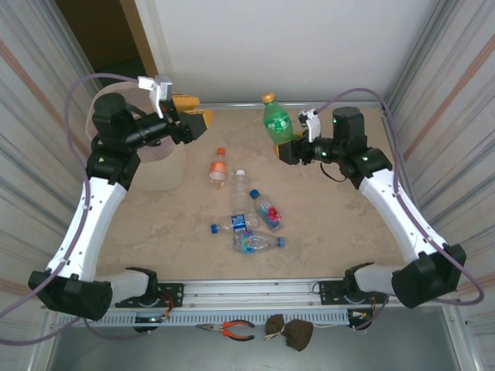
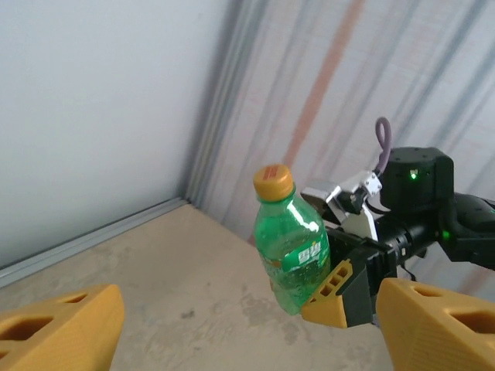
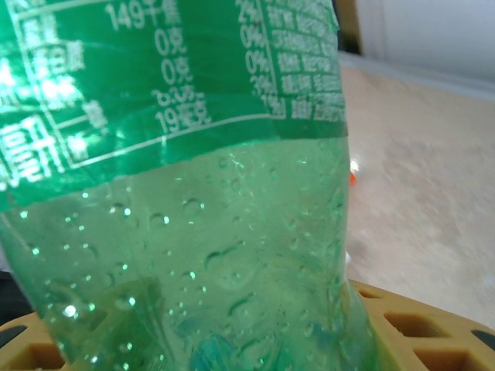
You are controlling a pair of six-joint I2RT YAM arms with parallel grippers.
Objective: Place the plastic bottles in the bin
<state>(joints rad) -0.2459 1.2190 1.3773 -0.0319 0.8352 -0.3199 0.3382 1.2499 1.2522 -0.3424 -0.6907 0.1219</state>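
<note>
The green bottle (image 1: 277, 124) is standing upright in my right claw (image 1: 288, 148), which is pinching it low on the body, with the cap well above my fingers. Holding so low, I am risking it tipping or slipping while crossing to the bin (image 1: 158, 174), well apart from this claw. My left claw (image 1: 193, 110) is hanging open beside the bin and may be blocking the way.
</note>
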